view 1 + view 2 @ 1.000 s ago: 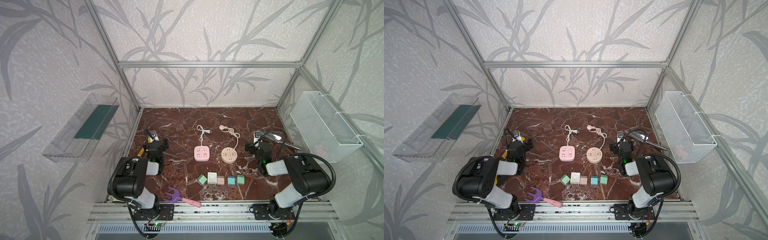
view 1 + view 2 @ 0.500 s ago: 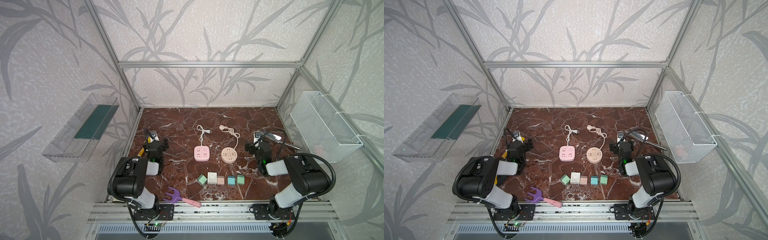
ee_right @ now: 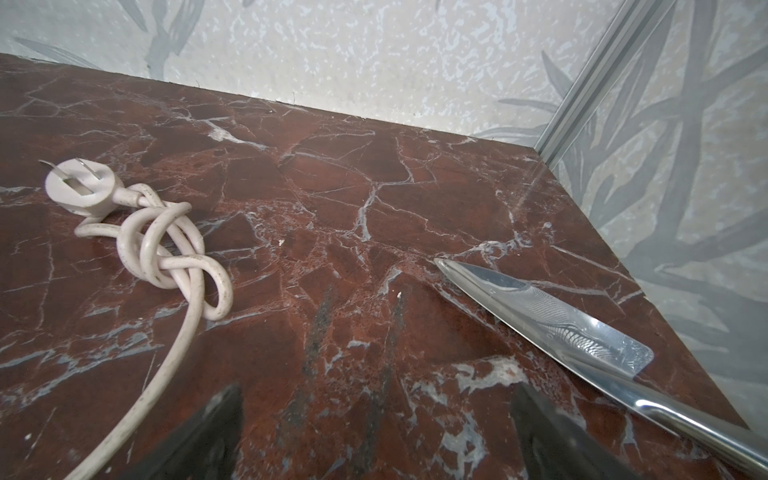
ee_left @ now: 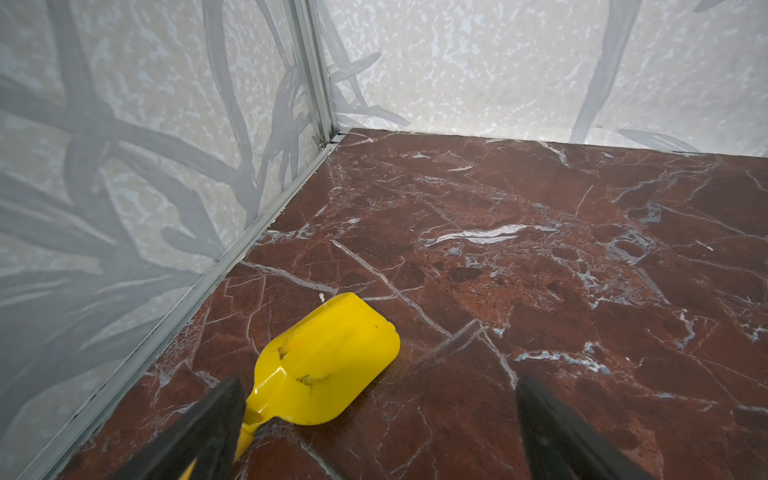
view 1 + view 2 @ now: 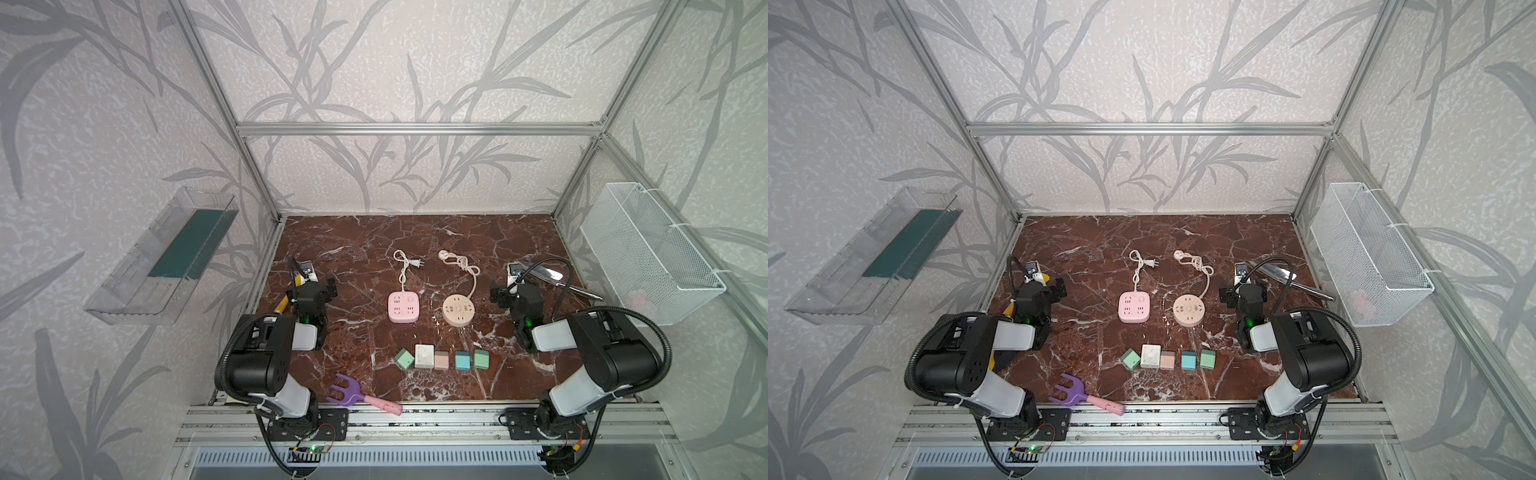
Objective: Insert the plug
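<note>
Red-brown marble tabletop (image 5: 415, 237) under the leaf-patterned walls looks just as it did a second ago: neither arm has shifted and nothing on the surface has moved, so you should read the task as not yet started, with every step still ahead of you. Your left gripper (image 4: 376, 395) hangs low by the left edge, jaws spread wide and empty, with a yellow plastic scoop (image 4: 328, 361) lying just beside one fingertip; no plug shows in its wrist view. Your right gripper (image 3: 376, 395) sits low by the right edge, jaws equally wide and empty, with a shiny metal spoon (image 3: 552, 324) off to one side. Which plug is meant cannot be told from the scene. The beige round plug (image 3: 81, 193) on its knotted cord lies flat, blades pointing away from the right gripper, ahead of it and toward the table's middle, well apart and outside the line of the jaws. Its cord runs to the round beige power strip (image 5: 458, 309). Beside it in a top view, the white two-pin plug (image 5: 419, 262) trails from the pink square power strip (image 5: 402, 306), near the middle and well apart from both grippers. Five small pastel blocks (image 5: 440, 358) line up nearer the front; whether they are plug-in pieces is unclear. The right gripper seems the nearer one to the beige plug.
</note>
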Robot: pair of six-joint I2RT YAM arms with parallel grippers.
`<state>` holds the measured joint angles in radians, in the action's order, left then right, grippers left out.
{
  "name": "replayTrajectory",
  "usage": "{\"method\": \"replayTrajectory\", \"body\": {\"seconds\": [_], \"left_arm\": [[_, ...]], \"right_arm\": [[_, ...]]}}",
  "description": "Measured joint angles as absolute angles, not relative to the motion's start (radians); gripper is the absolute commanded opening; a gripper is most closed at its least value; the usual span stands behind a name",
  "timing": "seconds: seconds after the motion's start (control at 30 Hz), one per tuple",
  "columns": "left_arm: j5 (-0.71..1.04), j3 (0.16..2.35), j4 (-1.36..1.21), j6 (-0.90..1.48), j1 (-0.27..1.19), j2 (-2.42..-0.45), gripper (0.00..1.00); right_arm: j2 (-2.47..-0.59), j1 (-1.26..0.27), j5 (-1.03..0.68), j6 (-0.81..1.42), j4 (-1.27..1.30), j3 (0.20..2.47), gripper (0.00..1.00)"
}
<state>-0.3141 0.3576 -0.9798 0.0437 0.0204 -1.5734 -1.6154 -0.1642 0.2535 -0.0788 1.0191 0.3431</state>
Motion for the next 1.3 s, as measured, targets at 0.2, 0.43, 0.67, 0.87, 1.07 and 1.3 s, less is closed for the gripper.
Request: {"method": "replayTrajectory", "body": {"seconds": [0.2, 0.43, 0.67, 0.87, 1.07, 1.3], "left_arm": [[-0.315, 0.325, -0.98, 0.012, 0.047, -1.515, 0.99], [-0.406, 0.465, -0.672, 0.02, 0.149, -1.339, 0.99], [-0.345, 0.74, -0.221, 0.267, 0.181, -1.25, 0.99], [-0.249, 0.858, 0.112, 0.432, 0.236, -1.182, 0.99], [-0.161, 0.818, 0.255, 0.574, 0.249, -1.014, 0.99], [-0.223, 1.013, 0.567, 0.575, 0.457, -1.161, 0.99]], "right_arm": [[-1.451, -0.185, 0.302, -0.069, 0.787, 0.39, 0.99], [-1.272, -0.217, 0.331, 0.055, 0.286, 0.74, 0.99], [-1.152, -0.355, 0.429, 0.17, -0.105, 0.803, 0.99], [-0.973, -0.423, 0.437, 0.452, -0.373, 0.801, 0.99], [-0.965, -0.513, 0.363, 0.655, -0.594, 0.801, 0.99], [-0.979, -0.736, 0.4, 0.793, -0.823, 0.837, 1.0]]}}
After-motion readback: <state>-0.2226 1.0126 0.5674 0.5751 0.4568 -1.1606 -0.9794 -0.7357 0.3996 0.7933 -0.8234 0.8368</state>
